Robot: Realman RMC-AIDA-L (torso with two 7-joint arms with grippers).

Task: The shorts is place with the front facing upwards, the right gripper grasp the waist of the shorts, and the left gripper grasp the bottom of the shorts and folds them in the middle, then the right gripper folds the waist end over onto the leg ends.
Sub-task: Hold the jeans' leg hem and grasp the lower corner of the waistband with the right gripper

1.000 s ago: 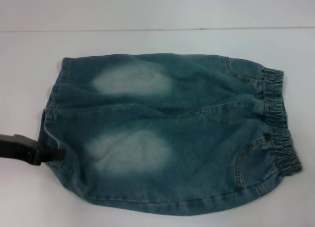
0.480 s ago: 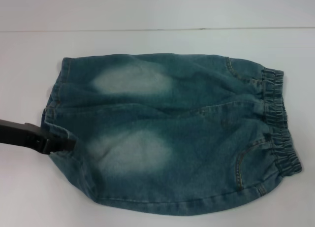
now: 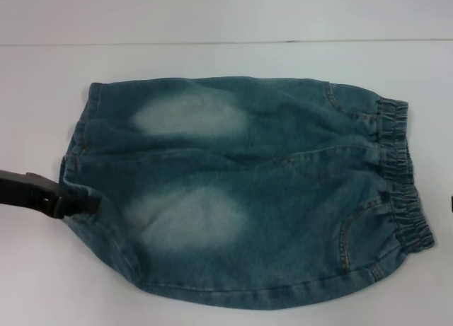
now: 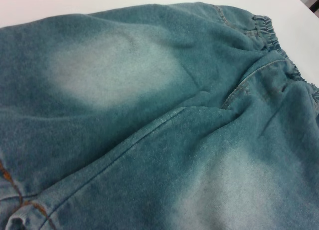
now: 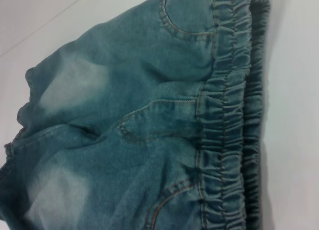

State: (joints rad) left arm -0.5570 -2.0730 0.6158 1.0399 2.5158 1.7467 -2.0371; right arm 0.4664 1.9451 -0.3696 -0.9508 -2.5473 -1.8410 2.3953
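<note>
The denim shorts (image 3: 248, 191) lie flat on the white table, front up, with two faded patches. The waist of the shorts (image 3: 400, 177) is the puckered elastic band at the right; it runs down the right part of the right wrist view (image 5: 229, 115). The bottom of the shorts (image 3: 74, 149), with its stitched hems, is at the left. My left gripper (image 3: 90, 202) reaches in from the left and its tip pinches the near leg's hem. Only a dark sliver of my right gripper (image 3: 451, 204) shows at the right edge, just beyond the waistband. The left wrist view looks along the shorts (image 4: 149, 115) toward the waistband (image 4: 264, 28).
The white table (image 3: 212, 57) runs all around the shorts. Its far edge is a line near the top of the head view.
My left gripper moved right with the near leg's hem, then drew back slightly left. The hem's lower corner has shifted inward a little. A dark sliver has appeared at the right edge.
</note>
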